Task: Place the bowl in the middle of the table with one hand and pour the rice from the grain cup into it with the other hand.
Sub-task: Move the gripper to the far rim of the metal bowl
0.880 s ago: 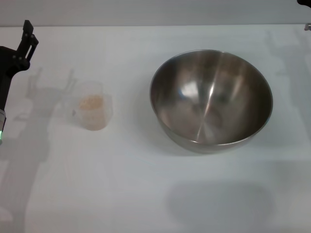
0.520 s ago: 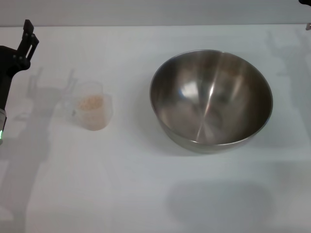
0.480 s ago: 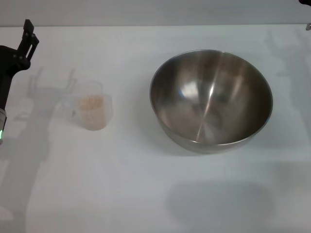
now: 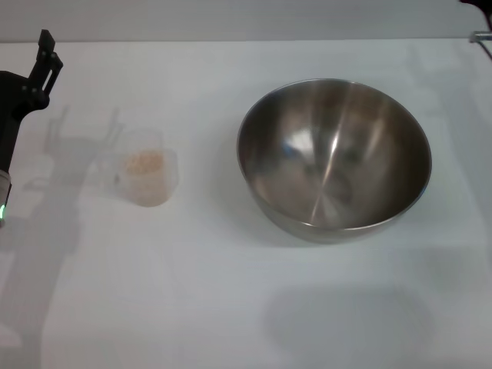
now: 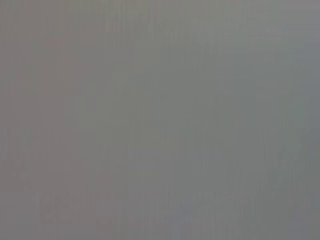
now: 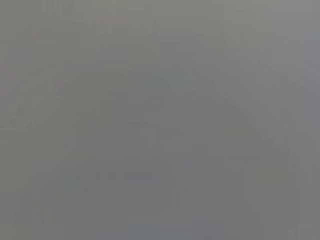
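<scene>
Bowl [image 4: 334,157] toward the table's [image 4: 231,307] right side, empty; grain cup [image 4: 146,177] with rice [image 4: 144,162] near the left edge. Left gripper [image 4: 42,65] at the far-left edge, right gripper [image 4: 480,15] barely at the far-right corner; both open. Best gripped by the rim and slid centreward

Bare test bench: plain white table [image 4: 231,307], nothing homely but kitchenware.
</scene>
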Action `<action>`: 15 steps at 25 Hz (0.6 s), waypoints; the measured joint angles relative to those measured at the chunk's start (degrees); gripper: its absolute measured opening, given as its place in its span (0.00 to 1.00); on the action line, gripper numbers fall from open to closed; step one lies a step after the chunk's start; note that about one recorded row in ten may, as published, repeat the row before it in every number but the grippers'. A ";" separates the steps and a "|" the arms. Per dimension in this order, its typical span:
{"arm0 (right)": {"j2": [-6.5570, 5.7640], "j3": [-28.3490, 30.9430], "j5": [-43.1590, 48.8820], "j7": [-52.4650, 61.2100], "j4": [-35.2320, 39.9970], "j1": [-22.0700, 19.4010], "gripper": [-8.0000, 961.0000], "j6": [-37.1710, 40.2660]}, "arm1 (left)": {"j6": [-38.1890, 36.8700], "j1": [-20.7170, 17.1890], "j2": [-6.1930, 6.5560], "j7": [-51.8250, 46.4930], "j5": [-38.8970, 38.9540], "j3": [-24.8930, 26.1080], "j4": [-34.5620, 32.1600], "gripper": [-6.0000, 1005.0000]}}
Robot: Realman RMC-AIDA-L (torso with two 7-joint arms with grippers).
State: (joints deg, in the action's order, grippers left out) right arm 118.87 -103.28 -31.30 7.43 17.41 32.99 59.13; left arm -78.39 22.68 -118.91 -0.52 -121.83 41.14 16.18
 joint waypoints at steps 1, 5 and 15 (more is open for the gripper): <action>-0.44 0.02 1.78 1.48 3.12 -0.68 0.86 -3.66 | 0.04 0.29 -0.06 0.00 -0.01 0.00 -0.32 0.86; -1.97 1.05 12.86 8.99 17.56 -5.24 0.86 -18.29 | 0.07 0.48 -0.01 0.00 0.01 0.00 -0.43 0.86; -0.38 3.56 33.76 14.56 52.24 -12.01 0.86 -64.38 | 0.08 0.63 0.08 0.00 0.02 0.00 -0.53 0.86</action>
State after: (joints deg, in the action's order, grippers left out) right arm 118.49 -99.72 2.46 21.99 69.65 20.98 -5.25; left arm -78.31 23.32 -118.84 -0.53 -121.81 41.13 15.65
